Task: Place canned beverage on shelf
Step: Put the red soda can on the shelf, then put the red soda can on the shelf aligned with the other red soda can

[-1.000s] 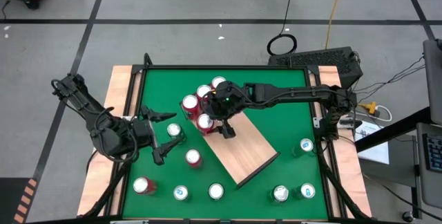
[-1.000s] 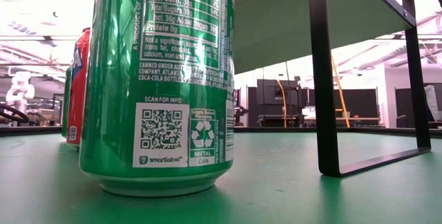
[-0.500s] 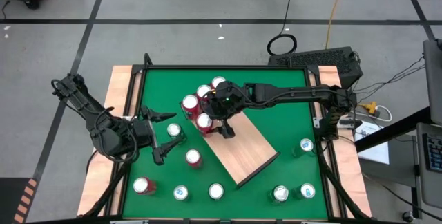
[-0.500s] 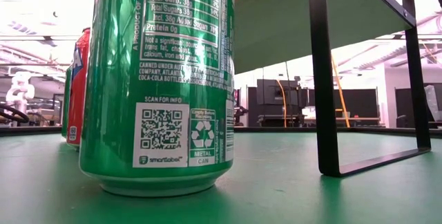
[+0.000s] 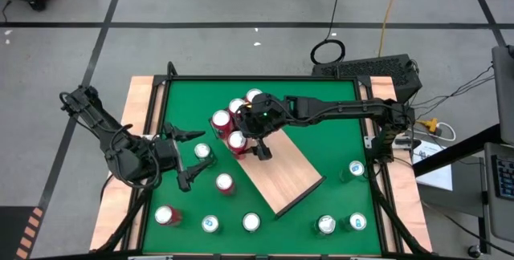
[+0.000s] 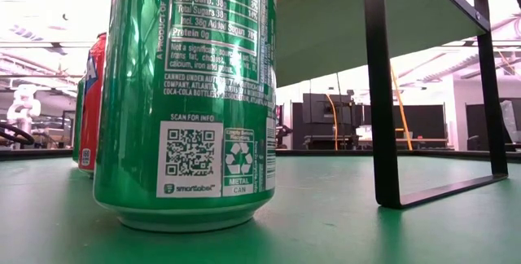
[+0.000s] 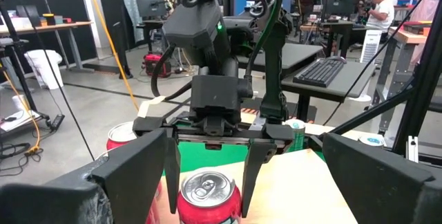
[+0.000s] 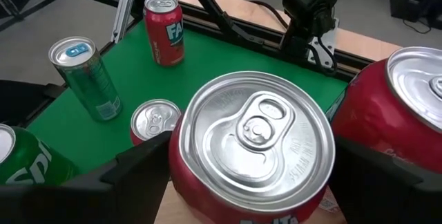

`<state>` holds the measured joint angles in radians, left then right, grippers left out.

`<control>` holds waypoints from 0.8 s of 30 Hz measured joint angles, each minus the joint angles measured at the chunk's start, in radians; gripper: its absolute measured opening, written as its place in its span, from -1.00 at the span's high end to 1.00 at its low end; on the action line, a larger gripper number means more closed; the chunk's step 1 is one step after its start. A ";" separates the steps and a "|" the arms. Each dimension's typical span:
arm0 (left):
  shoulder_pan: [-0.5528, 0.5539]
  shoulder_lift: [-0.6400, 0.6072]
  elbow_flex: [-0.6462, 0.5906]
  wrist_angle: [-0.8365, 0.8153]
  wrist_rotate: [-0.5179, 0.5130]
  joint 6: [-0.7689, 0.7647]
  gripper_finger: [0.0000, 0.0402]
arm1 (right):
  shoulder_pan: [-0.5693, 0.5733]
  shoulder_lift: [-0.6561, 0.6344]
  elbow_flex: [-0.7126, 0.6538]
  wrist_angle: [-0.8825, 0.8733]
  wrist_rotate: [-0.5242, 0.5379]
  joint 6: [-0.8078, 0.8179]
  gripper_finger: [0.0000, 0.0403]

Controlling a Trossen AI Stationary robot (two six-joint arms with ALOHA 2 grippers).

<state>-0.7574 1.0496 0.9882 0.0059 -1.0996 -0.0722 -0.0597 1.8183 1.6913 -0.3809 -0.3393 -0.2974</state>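
Shelf (image 5: pixel 283 172) is lying diagonally on the green table (image 5: pixel 337 132), a red can (image 5: pixel 238 141) standing at its upper-left end. Right gripper (image 5: pixel 250 143) is straddling that can with fingers spread, not pinching. Left gripper (image 5: pixel 195 160) is waiting nearby, fingers spread, empty.

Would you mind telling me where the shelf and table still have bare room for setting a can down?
The shelf is bare from the right gripper down to its lower corner. Open green table lies between the right arm and the right-edge can. It is crowded at the shelf's upper end, where the red cans cluster, and along the table's bottom edge.
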 joint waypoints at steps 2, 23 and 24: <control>0.000 0.000 0.000 0.000 0.000 0.000 -0.92 | 0.000 0.000 0.000 -0.001 0.000 -0.001 -0.68; 0.000 0.048 0.000 -0.018 0.000 -0.010 -0.92 | 0.089 -0.216 0.000 -0.188 0.126 0.055 -0.68; 0.000 0.052 0.000 -0.018 0.000 -0.021 -0.92 | 0.103 -0.223 0.000 -0.192 0.139 0.059 -0.68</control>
<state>-0.7574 1.1021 0.9882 -0.0117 -1.1000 -0.0933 0.0435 1.5957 1.6913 -0.5733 -0.2002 -0.2382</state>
